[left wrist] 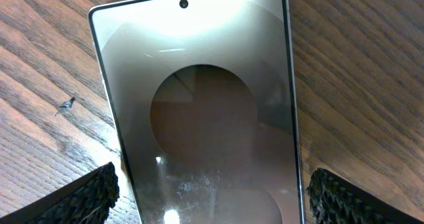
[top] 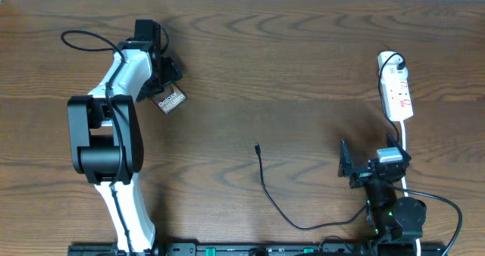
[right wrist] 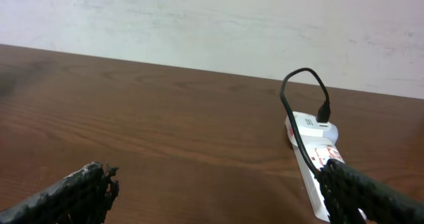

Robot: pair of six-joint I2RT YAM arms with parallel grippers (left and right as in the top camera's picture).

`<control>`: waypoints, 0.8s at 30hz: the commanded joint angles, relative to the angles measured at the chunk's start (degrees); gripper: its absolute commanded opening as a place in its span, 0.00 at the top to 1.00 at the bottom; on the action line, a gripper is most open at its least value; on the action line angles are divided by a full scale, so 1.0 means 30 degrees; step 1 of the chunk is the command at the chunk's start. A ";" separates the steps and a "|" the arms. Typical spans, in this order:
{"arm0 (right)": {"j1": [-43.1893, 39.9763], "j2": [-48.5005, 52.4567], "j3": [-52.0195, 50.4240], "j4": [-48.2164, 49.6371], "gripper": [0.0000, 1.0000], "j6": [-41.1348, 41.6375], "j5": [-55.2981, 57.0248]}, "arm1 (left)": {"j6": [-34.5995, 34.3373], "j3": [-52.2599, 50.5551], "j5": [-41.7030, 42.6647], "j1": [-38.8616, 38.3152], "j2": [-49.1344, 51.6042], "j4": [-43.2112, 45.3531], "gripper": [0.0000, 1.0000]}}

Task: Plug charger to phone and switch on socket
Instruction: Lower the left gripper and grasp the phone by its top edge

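Observation:
The phone point(top: 173, 100) lies flat on the wooden table at the upper left; in the left wrist view its glossy bronze-grey face point(left wrist: 199, 105) fills the frame. My left gripper point(top: 163, 88) point(left wrist: 213, 181) is open, with a finger on each side of the phone's long edges and narrow gaps showing. The charger point(top: 265, 188) is a thin black cable trailing from the front edge, its plug tip point(top: 258, 145) loose mid-table. The socket point(top: 397, 93) point(right wrist: 311, 148) lies at the far right. My right gripper point(top: 371, 159) point(right wrist: 218, 174) hangs open and empty just in front of it.
A black plug point(right wrist: 323, 111) sits in the socket's far end, with a white cord point(top: 404, 138) running toward the right arm's base. A pale wall point(right wrist: 212, 18) rises behind the table's far edge.

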 commanded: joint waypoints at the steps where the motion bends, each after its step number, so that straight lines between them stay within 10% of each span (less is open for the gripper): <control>1: -0.0138 -0.0087 -0.0022 -0.0051 0.01 -0.0189 -0.0051 | -0.0189 -0.0248 -0.0321 -0.0044 0.0364 -0.0219 0.05; 24: -0.0138 -0.0087 -0.0022 -0.0051 0.01 -0.0189 -0.0051 | 0.0401 -0.1042 0.1814 -0.0080 0.0372 -0.1749 0.08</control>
